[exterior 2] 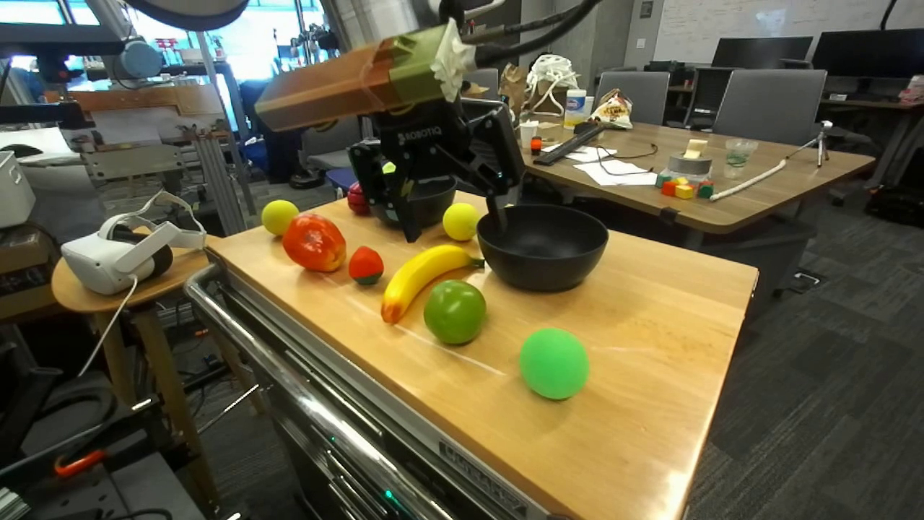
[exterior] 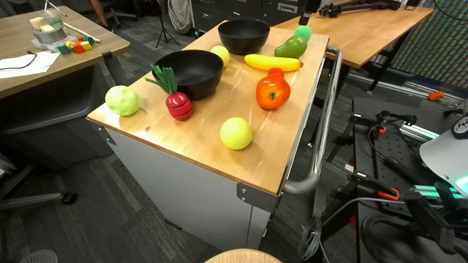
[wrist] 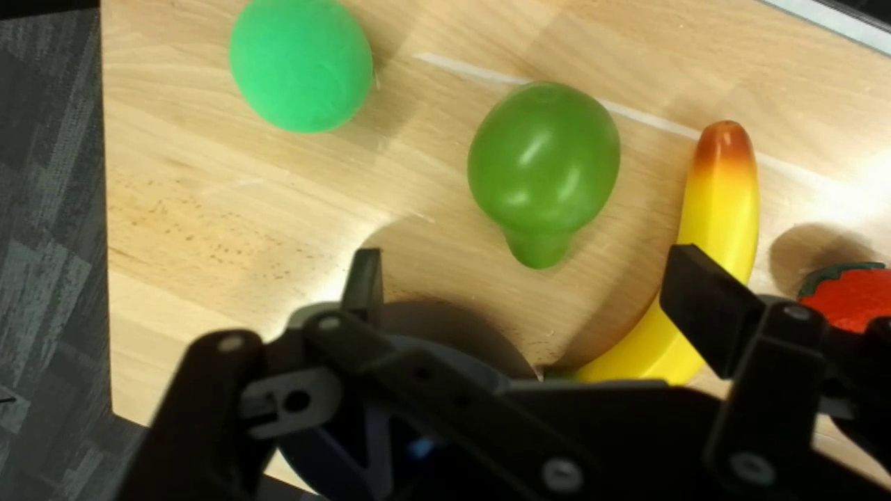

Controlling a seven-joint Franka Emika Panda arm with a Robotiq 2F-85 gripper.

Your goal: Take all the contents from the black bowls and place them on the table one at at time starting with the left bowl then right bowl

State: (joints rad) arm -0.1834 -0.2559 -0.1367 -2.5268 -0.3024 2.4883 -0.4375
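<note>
The task looks all but done. The near bowl (exterior 2: 548, 266), seen just past the jaws in an exterior view, and the far bowl (exterior: 203, 83), well apart from them, appear bare inside, though something small could hide at the bottom of the near one. Probably only backing off is left. The jaws stand wide apart, holding nothing. Loose on the bench (wrist: 209, 188) in the wrist view, the pear (wrist: 546, 163) lies ahead of them, the green ball (wrist: 303, 66) farther ahead and to the left, the banana (wrist: 720, 216) partly hidden by their right side, the small red fruit (wrist: 849, 299) right of that.
</note>
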